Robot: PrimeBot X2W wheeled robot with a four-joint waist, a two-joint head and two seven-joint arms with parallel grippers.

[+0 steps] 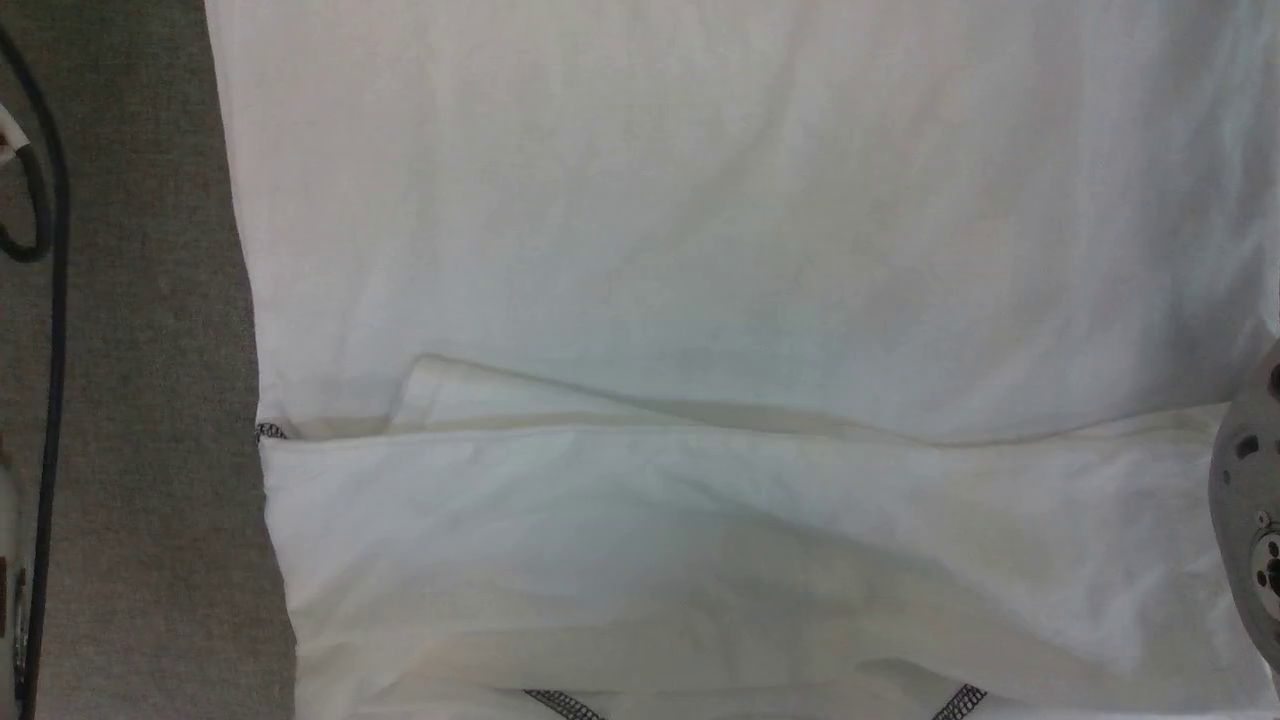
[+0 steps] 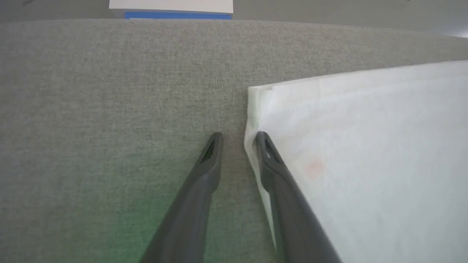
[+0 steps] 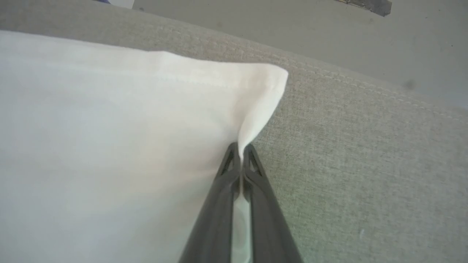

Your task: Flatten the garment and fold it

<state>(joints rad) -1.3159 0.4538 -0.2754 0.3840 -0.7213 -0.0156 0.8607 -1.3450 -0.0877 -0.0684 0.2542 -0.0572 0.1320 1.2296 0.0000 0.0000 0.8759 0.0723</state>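
The garment [image 1: 700, 560] lies spread over the grey table [image 1: 150, 450], with a folded band nearest the robot and the plain body beyond. The right claw [image 3: 240, 149] is pinched tight on a peaked corner of cloth. The left claw [image 2: 237, 140] stands narrow but unclosed astride another corner's edge. Closing there could miss the hem or catch one layer, and lifting would then skew the fold.
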